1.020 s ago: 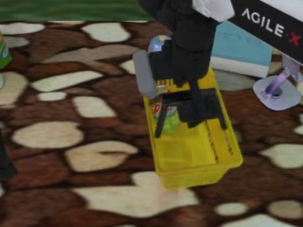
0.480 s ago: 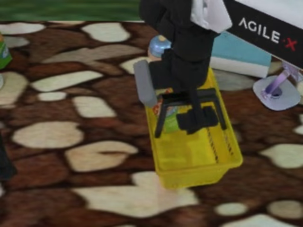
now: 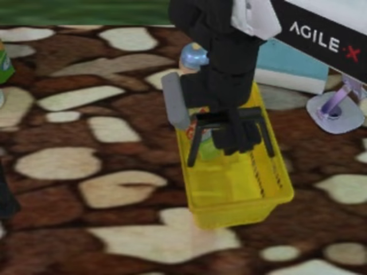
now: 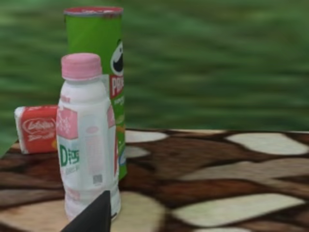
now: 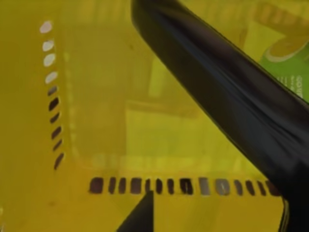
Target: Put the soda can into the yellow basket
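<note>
The yellow basket (image 3: 275,189) stands right of the table's middle, its dark grey handle (image 3: 195,146) raised. The soda can (image 3: 207,143) rests inside it by the left wall, red top and green bottom showing. My right gripper (image 3: 241,138) hangs inside the basket under the handle, to the can's right and apart from it, shut on nothing. In the right wrist view the gripper (image 5: 145,208) faces the slotted basket wall (image 5: 159,186). The handle (image 5: 227,106) crosses in front, with the can (image 5: 292,63) beyond it. My left arm (image 3: 4,197) is parked at the left edge, its gripper (image 4: 198,212) open.
A green crisp tube (image 4: 96,63), a white bottle with a pink cap (image 4: 87,140) and a red packet (image 4: 36,128) stand at the far left. A teal box (image 3: 292,63) and a purple-white object (image 3: 335,109) lie right of the basket. The grey slab (image 3: 175,100) over its far left corner is part of my right arm.
The right gripper has drawn back a little toward the handle, and its dark tip looks narrower than half a second ago. The can stays in the basket. The left arm has not moved.
</note>
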You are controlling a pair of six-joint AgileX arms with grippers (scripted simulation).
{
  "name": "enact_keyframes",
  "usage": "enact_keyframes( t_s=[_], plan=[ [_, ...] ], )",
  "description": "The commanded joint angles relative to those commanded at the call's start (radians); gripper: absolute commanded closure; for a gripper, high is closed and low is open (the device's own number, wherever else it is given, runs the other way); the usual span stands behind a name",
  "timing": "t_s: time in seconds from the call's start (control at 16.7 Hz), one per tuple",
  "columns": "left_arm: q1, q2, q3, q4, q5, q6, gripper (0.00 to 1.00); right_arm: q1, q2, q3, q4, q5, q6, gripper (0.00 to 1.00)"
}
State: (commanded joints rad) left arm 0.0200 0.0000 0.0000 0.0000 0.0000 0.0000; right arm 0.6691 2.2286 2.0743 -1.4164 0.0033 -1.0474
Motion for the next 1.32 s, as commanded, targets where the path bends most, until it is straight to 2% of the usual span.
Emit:
enact_keyframes(
  t_s=[0.42,1.32],
  plan=[
    [0.0,0.0,0.0,0.0,0.0,0.0,0.0,0.0,0.0,0.0,0.0,0.0,0.0,0.98],
    [0.0,0.0,0.0,0.0,0.0,0.0,0.0,0.0,0.0,0.0,0.0,0.0,0.0,1.0]
  ],
)
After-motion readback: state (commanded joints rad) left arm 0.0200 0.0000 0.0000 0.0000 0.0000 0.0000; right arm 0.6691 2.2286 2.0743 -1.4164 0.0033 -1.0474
